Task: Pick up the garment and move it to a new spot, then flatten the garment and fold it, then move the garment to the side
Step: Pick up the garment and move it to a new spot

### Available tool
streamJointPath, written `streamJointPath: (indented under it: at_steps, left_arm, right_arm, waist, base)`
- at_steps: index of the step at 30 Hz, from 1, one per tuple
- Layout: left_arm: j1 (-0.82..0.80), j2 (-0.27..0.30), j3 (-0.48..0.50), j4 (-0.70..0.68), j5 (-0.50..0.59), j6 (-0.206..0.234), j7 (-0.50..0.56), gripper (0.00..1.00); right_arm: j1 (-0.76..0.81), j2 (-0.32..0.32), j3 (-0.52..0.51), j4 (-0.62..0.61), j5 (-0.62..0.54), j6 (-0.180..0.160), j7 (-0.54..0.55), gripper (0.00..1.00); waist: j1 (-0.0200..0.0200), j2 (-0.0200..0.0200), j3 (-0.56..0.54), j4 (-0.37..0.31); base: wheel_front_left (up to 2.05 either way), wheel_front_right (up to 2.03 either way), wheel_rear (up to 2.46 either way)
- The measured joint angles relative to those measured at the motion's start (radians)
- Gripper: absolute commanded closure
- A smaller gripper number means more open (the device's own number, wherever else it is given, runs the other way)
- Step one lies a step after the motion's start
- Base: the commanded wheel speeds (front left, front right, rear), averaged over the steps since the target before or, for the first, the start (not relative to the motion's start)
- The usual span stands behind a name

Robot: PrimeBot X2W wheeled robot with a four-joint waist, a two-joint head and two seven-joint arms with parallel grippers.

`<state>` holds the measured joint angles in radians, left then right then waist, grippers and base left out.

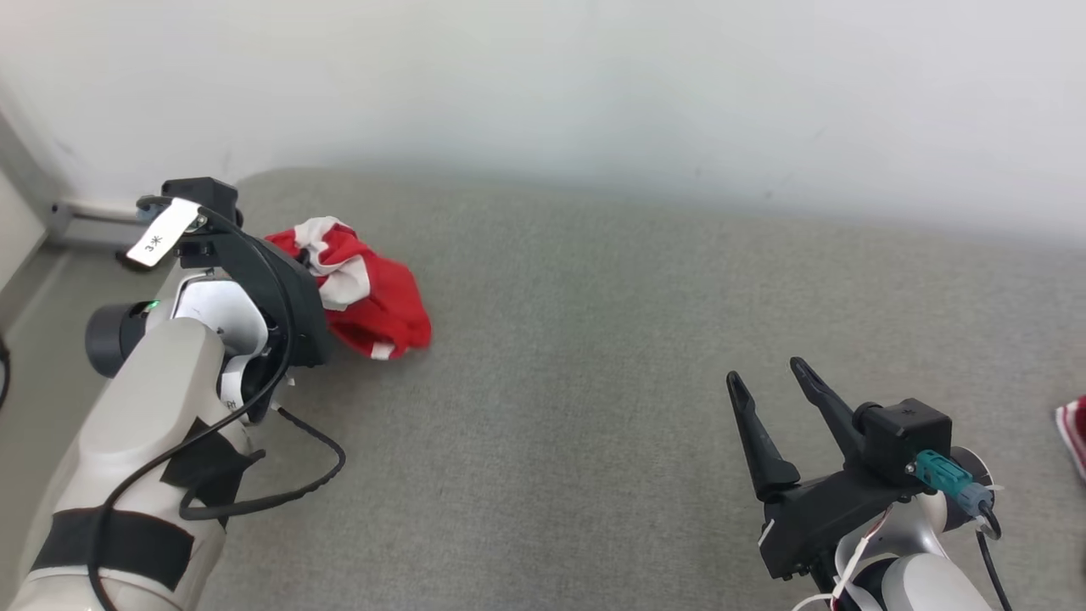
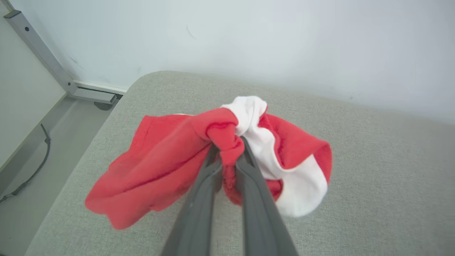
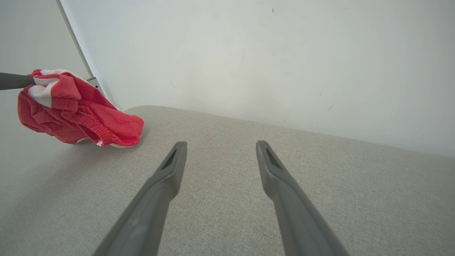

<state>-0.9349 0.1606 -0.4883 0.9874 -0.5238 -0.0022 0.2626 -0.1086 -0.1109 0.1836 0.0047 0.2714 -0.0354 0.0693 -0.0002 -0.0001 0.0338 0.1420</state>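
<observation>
A crumpled red and white garment (image 1: 373,297) hangs bunched at the far left of the grey padded surface (image 1: 594,356), its lower folds clear of the surface. In the left wrist view my left gripper (image 2: 227,147) is shut on a red fold of the garment (image 2: 167,167), which drapes to both sides of the fingers. From the right wrist view the garment (image 3: 78,110) appears lifted at upper left, held by a dark finger (image 3: 14,80) of the left gripper. My right gripper (image 1: 768,378) stands open at the lower right, far from the cloth, with nothing between its fingers (image 3: 170,167).
A pale wall (image 1: 594,85) runs behind the surface. Left of the surface's edge is a floor with a metal frame leg (image 2: 39,49) and a dark cable (image 2: 35,167). A red and white item (image 1: 1073,433) peeks in at the right edge.
</observation>
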Motion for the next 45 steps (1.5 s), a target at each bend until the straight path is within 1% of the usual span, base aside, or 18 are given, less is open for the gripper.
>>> streamJointPath:
  at_steps: [2,7,8,10,16,22,23,29,31,37,41,45]
  left_arm:
    - [0.004,-0.003,-0.002,-0.009,0.0,-0.015,-0.001,1.0]
    - [0.005,-0.034,-0.016,-0.051,0.0,-0.027,-0.014,1.0]
    - [0.005,-0.046,-0.023,-0.074,0.0,-0.035,-0.017,1.0]
    - [0.005,-0.054,-0.031,-0.089,0.0,-0.043,-0.018,1.0]
    - [0.007,-0.076,-0.058,-0.153,0.008,-0.055,-0.018,1.0]
    - [0.008,-0.1,-0.09,-0.246,0.013,-0.062,-0.018,1.0]
    - [0.008,-0.102,-0.095,-0.263,0.013,-0.07,-0.018,1.0]
    - [0.008,-0.112,-0.121,-0.377,0.012,-0.071,-0.016,1.0]
    - [0.009,-0.119,-0.133,-0.416,0.009,-0.079,-0.015,1.0]
    - [0.012,-0.129,-0.169,-0.483,-0.014,-0.096,-0.012,1.0]
    - [0.013,-0.131,-0.222,-0.489,-0.021,-0.104,-0.012,1.0]
    - [0.016,-0.128,-0.259,-0.491,-0.024,-0.105,-0.013,1.0]
  right_arm:
    - [0.002,0.002,0.002,0.0,0.0,0.0,-0.002,0.0]
    - [0.028,0.002,0.002,-0.001,0.0,-0.002,-0.01,0.0]
    - [0.029,0.002,0.001,-0.003,0.0,-0.006,-0.017,0.0]
    - [0.029,0.002,0.001,-0.008,0.0,-0.009,-0.018,0.0]
    - [0.035,-0.004,-0.007,-0.015,0.0,-0.01,-0.023,0.0]
    - [0.039,-0.01,-0.015,-0.028,0.0,-0.01,-0.027,0.0]
    - [0.039,-0.01,-0.015,-0.03,0.0,-0.013,-0.027,0.0]
    - [0.04,-0.012,-0.016,-0.039,0.0,-0.015,-0.027,0.0]
    - [0.041,-0.014,-0.018,-0.041,0.0,-0.015,-0.027,0.0]
    - [0.048,-0.017,-0.028,-0.05,0.0,-0.017,-0.027,0.0]
    - [0.061,-0.021,-0.038,-0.056,0.003,-0.018,-0.03,0.0]
    - [0.055,-0.011,-0.016,-0.057,0.004,-0.017,-0.03,0.0]
  waist:
    - [-0.0001,0.0,-0.021,-0.014]
    - [0.0,0.0,-0.054,-0.07]
    - [0.0001,0.0,-0.063,-0.095]
    - [0.0001,0.0,-0.072,-0.12]
    - [0.0001,0.0,-0.09,-0.202]
    - [0.0002,0.0,-0.101,-0.284]
    - [0.0002,0.0001,-0.102,-0.297]
    - [0.0002,0.0,-0.106,-0.373]
    - [0.0002,0.0001,-0.107,-0.395]
    - [0.0002,0.0001,-0.101,-0.439]
    - [0.0002,0.0002,-0.087,-0.453]
    - [0.0003,0.0002,-0.074,-0.462]
  base:
    - [0.0,0.0,0.0]
    - [0.0,0.0,0.0]
    - [0.0,0.0,0.0]
    - [0.0,0.0,0.0]
    - [0.0,0.0,0.0]
    - [0.0,0.0,0.0]
    - [0.0,0.0,0.0]
    - [0.0,0.0,0.0]
    - [0.0,0.0,0.0]
    - [0.0,0.0,0.0]
    - [0.0,0.0,0.0]
    - [0.0,0.0,0.0]
